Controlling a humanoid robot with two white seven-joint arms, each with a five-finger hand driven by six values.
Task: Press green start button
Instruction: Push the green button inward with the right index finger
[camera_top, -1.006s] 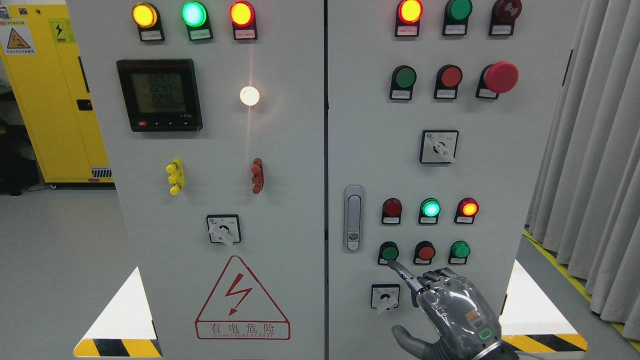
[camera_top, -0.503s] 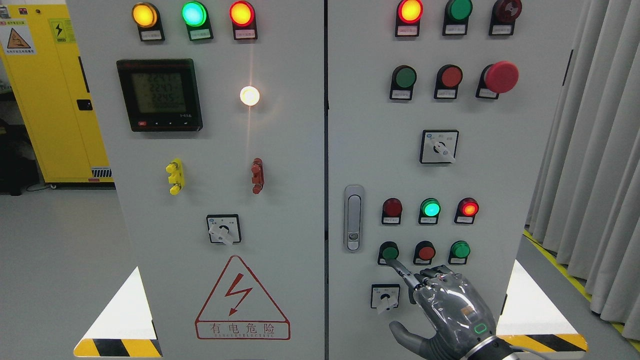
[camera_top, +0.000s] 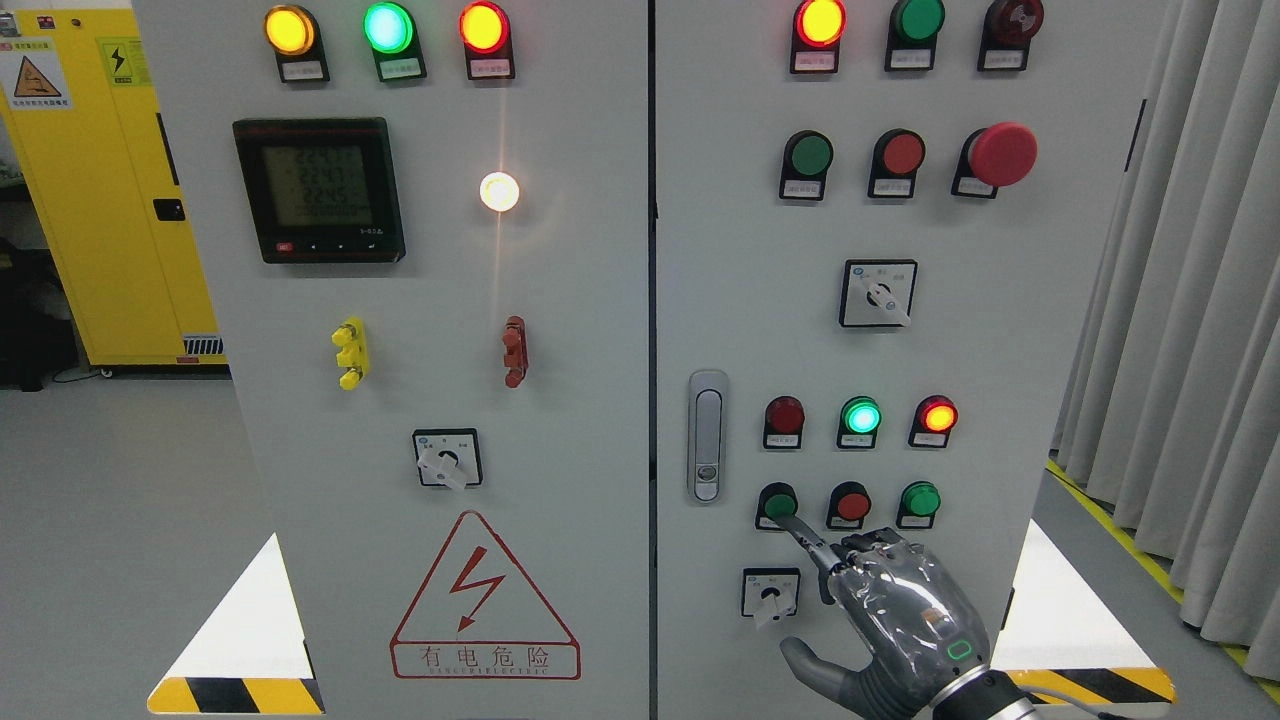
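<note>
A yellow cabinet (camera_top: 90, 200) stands at far left beside the grey control panel (camera_top: 560, 300), whose meter display (camera_top: 318, 190) glows. Low on the panel's right door, the green start button (camera_top: 777, 504) meets the extended index fingertip (camera_top: 795, 522) of the robot's right hand (camera_top: 905, 610), its other fingers curled, thumb out. Grey curtains (camera_top: 1190, 330) hang at right.

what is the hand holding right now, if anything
Nothing is held. The right hand has its index finger stretched out with the tip on the green button, other fingers curled.
</note>
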